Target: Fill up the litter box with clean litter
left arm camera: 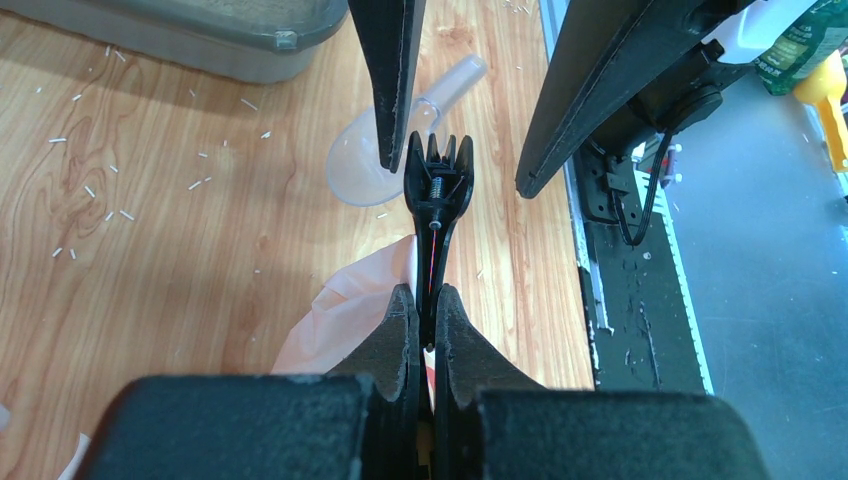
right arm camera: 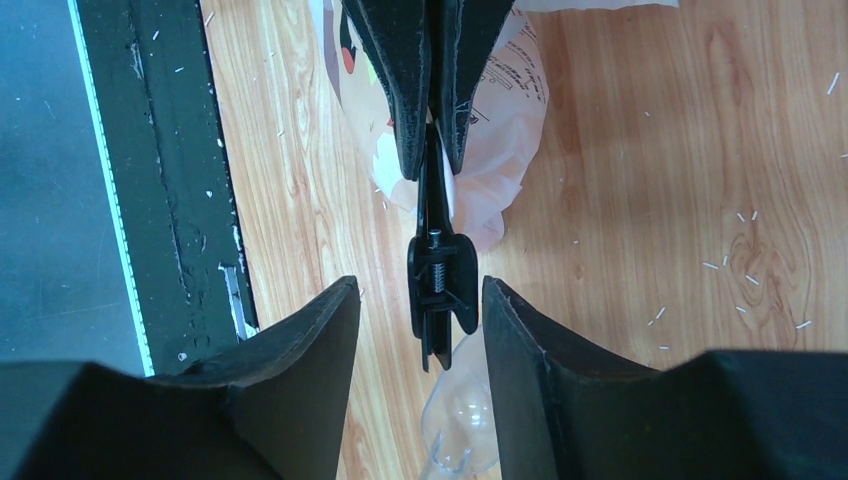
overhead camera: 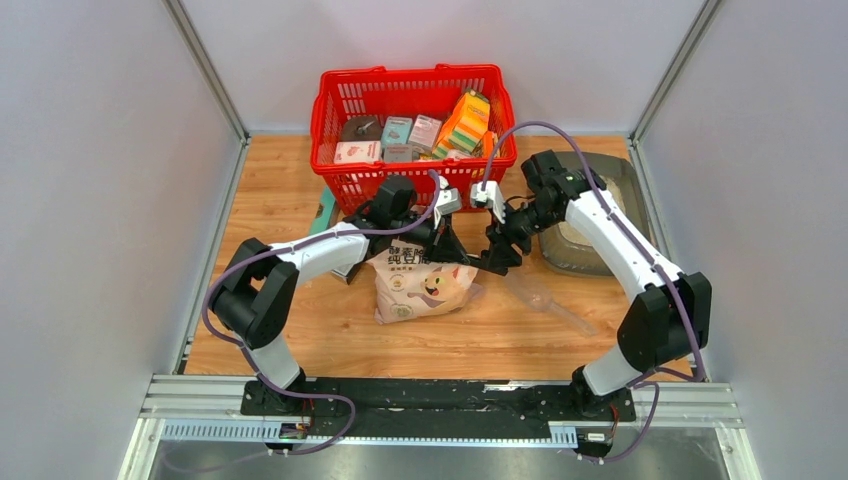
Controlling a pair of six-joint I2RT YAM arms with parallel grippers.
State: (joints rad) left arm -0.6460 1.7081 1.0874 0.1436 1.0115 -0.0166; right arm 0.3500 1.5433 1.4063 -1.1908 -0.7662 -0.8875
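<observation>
Closest to us, the black rail [overhead camera: 440, 395] on the near edge of the table [overhead camera: 300, 340] carries both arm bases. From there the arms reach toward the middle of the table and meet above a pinkish bag [overhead camera: 425, 290] printed with a cartoon cat.

The left claw [left arm camera: 425, 300] is pressed together, pinching the thin handle end of a black spring clip [left arm camera: 437, 190]. The right claw [right arm camera: 420, 290] is spread, with one finger on each side of the clip's spring end. We see a gap between each finger and the clip. The clip sits just over the bag's top, and we cannot tell whether it touches the bag.

A clear plastic scoop [left arm camera: 365, 170] lies on the wood just right of the bag.

The litter box [overhead camera: 622, 185] sits by the table's right edge, toward the far right corner, well apart from the bag. Litter [left arm camera: 215, 10] shows as a beige layer inside it, and stray grains dot the wood near it.

A red basket [overhead camera: 330, 110] holding small boxes stands at the middle of the far edge.
</observation>
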